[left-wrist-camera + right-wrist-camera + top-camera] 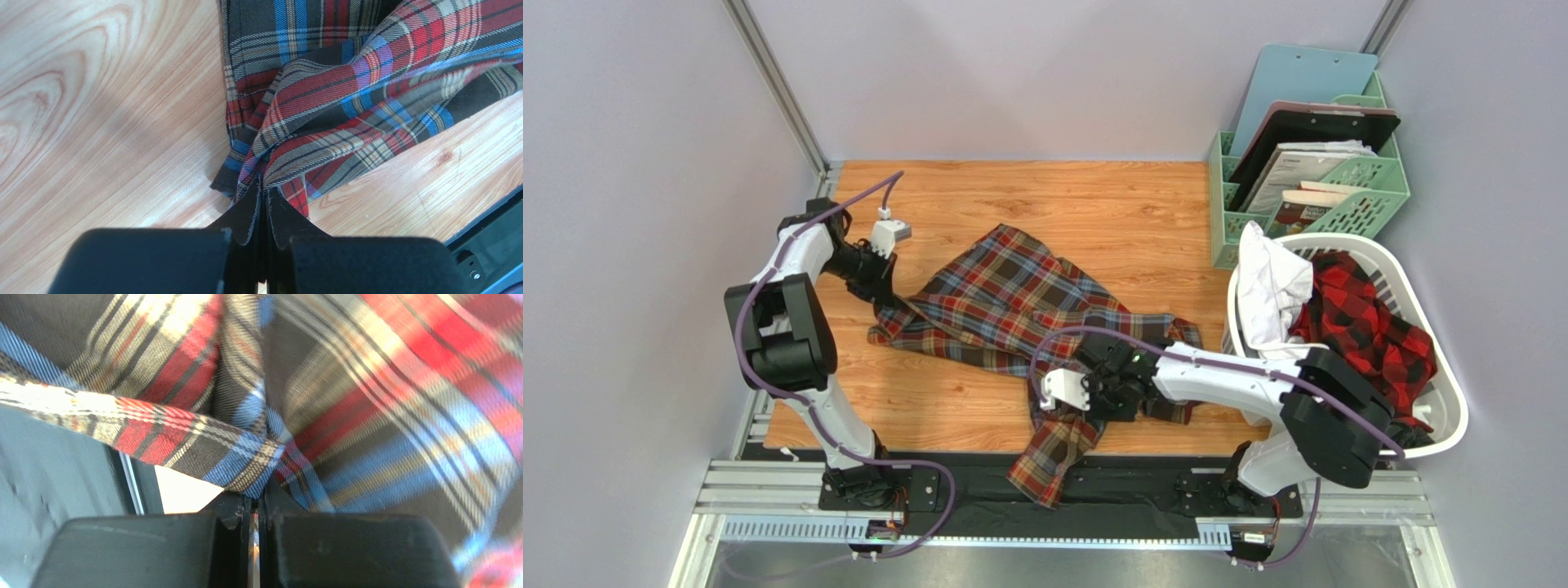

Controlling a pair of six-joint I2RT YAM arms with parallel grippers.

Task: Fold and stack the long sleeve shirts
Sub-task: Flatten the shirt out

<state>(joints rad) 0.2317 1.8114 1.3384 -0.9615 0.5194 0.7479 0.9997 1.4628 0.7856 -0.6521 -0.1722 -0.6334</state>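
**Top view.** Dark brown-olive tartan flannel long sleeve shirt (1014, 294): crumpled on the wooden table (1112, 202), one part trailing over the near edge. The left gripper (879, 292) and right gripper (1097, 395) pinch it at opposite ends, probably to spread it flat for folding. Red-and-black check flannel shirt (1369, 325): waiting in the white plastic laundry basket (1452, 404).

**Left wrist view.** Fingers (245, 214) together, clamped on a bunched tartan corner just above the table.

**Right wrist view.** Fingers (236, 508) together, clamped on a tartan fold at the table's near edge.
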